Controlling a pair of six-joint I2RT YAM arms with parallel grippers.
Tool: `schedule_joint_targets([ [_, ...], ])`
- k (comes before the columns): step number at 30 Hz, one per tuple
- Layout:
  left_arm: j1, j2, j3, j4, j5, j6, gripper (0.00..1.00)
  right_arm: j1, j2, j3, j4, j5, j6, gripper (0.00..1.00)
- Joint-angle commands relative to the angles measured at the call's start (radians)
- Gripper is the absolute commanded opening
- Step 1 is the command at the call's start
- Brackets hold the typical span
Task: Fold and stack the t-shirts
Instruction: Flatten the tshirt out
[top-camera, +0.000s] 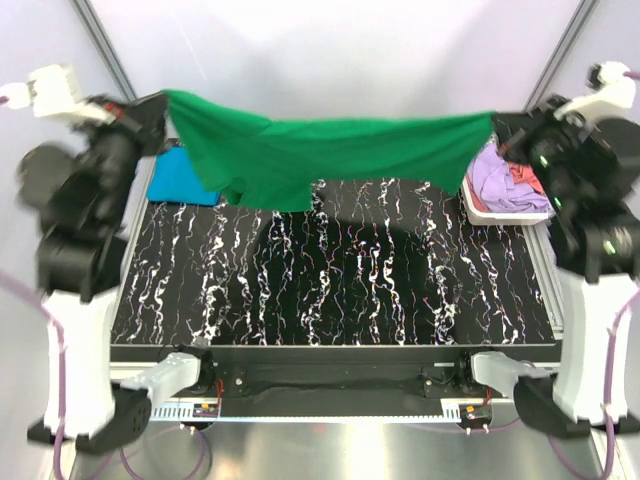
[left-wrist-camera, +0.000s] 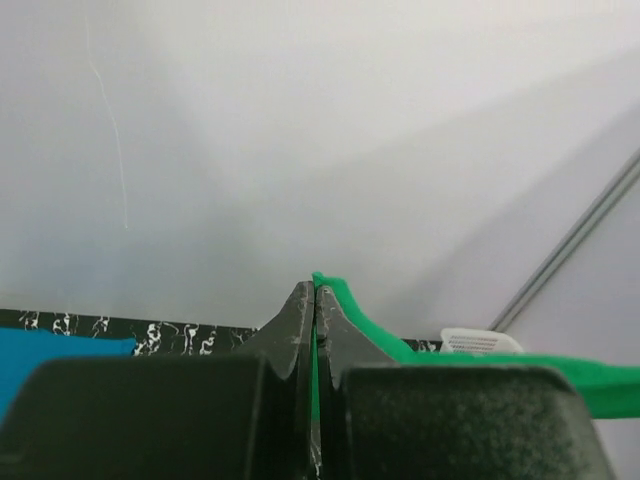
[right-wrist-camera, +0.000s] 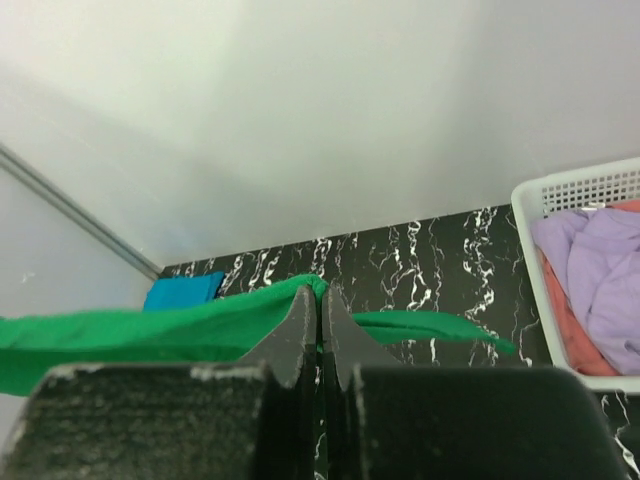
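Note:
A bright green t-shirt (top-camera: 320, 152) hangs stretched in the air across the far part of the table, held by both arms. My left gripper (top-camera: 160, 105) is shut on its left corner (left-wrist-camera: 345, 300). My right gripper (top-camera: 497, 128) is shut on its right corner (right-wrist-camera: 250, 312). The shirt's lower part droops at the centre left. A teal-blue folded t-shirt (top-camera: 182, 180) lies flat at the far left of the table (top-camera: 400, 290). Lilac (top-camera: 495, 180) and coral (top-camera: 522, 178) t-shirts lie crumpled in the basket at the right.
A white lattice basket (top-camera: 500, 214) stands at the far right edge of the black marbled table. Metal frame posts (top-camera: 105, 45) rise at both back corners. White walls close in the back.

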Motion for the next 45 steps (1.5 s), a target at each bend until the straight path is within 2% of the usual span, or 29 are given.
schedule_joint_targets([
  [1,0.003,-0.090,0.050,-0.068,0.010,-0.006,0.00,-0.003,-0.103,0.056,-0.142,-0.033,-0.018,0.00],
  [7,0.003,-0.130,0.194,-0.190,0.053,-0.019,0.00,-0.003,-0.180,0.143,-0.237,-0.055,-0.002,0.00],
  [14,0.003,0.037,0.443,-0.266,0.064,-0.031,0.00,-0.003,-0.122,0.258,-0.224,-0.016,-0.004,0.00],
  [17,0.003,0.111,0.419,-0.227,0.064,-0.022,0.00,-0.003,-0.054,0.265,-0.192,-0.007,-0.025,0.00],
  [20,0.003,0.213,0.371,-0.173,0.047,0.013,0.00,-0.003,-0.027,0.109,-0.078,0.024,-0.030,0.00],
  [23,0.003,0.292,0.321,-0.112,0.044,0.040,0.00,-0.003,-0.002,0.023,0.026,0.042,-0.025,0.00],
  [28,0.005,0.352,0.050,0.115,0.084,0.017,0.00,-0.003,0.045,-0.218,0.192,0.042,-0.019,0.00],
  [30,0.005,0.402,-0.008,0.191,0.088,0.033,0.00,-0.003,0.065,-0.360,0.319,0.042,-0.002,0.00],
  [34,0.006,0.515,-0.089,0.279,0.096,0.064,0.00,-0.005,0.142,-0.511,0.482,0.036,0.007,0.00],
  [38,0.011,0.637,-0.103,0.369,0.091,0.087,0.00,-0.012,0.303,-0.534,0.606,0.031,-0.014,0.00],
  [45,0.034,0.793,-0.002,0.402,0.081,0.156,0.00,-0.051,0.556,-0.390,0.677,-0.010,-0.037,0.00],
])
